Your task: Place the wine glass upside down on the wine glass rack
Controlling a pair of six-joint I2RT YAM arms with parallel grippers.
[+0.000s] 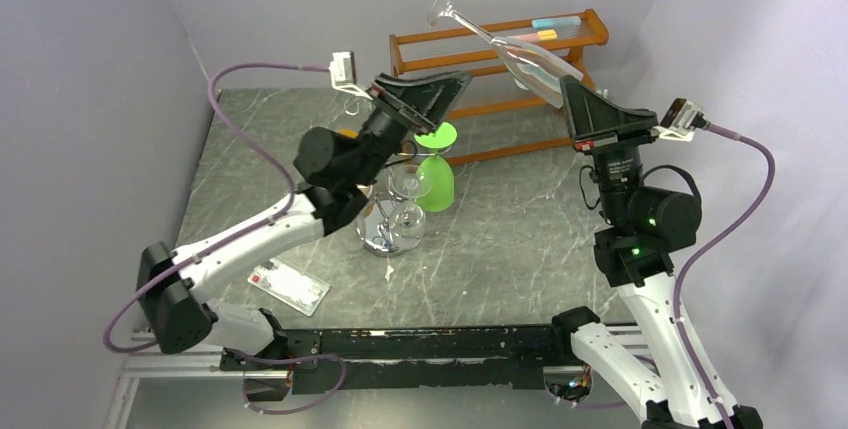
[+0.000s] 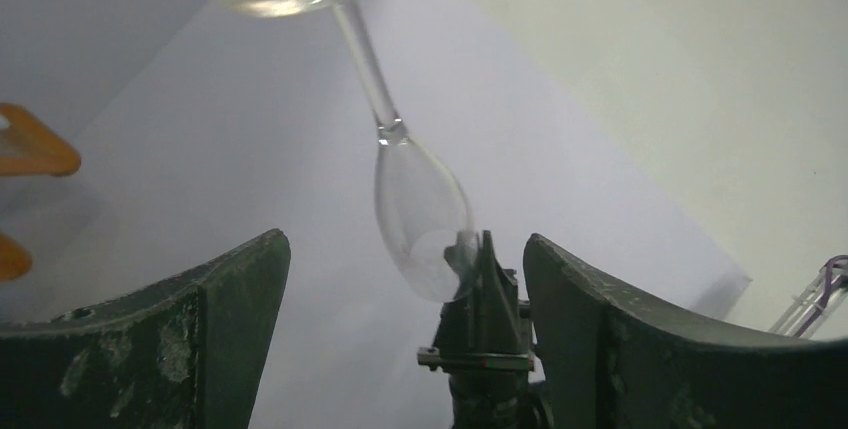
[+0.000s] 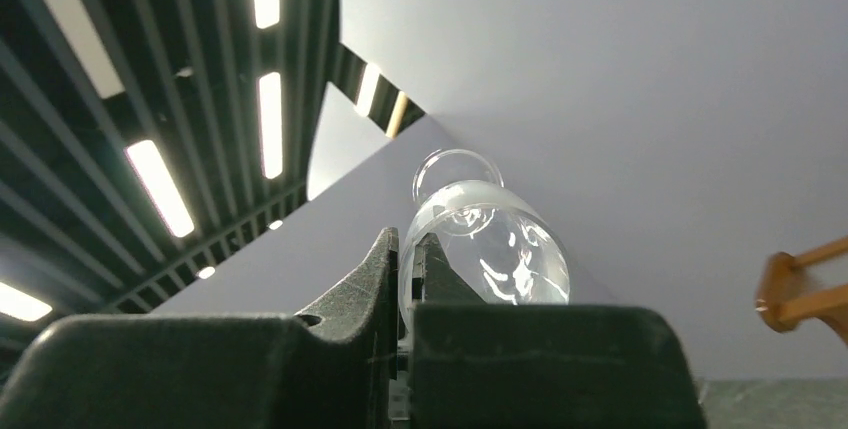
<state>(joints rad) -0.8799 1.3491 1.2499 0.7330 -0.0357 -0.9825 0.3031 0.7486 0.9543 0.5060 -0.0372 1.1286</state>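
1. Room for moving is lying mostly up high. The right gripper (image 1: 565,89) is holding the wine glass (image 1: 520,54) well above the table (image 1: 520,239). The glass is tilting with its foot pointing up and toward the back wall, and it is passing in front of the wooden shelf (image 1: 470,44).
2. Its fingers (image 3: 350,299) are pinching almost together on the rim of the bowl.
3. The left gripper (image 1: 440,99) is hovering over the wine glass rack (image 1: 390,234), fingers (image 2: 230,289) spreading wide and gripping nothing.
4. The rack is standing mid-table on its shiny base, carrying a green glass (image 1: 436,179) upside down, with a clear glass (image 1: 405,189) just beside it.
5. A white card (image 1: 288,286) is lying near the left arm on the dark marbled surface. Pale walls are closing in at left, back and right.
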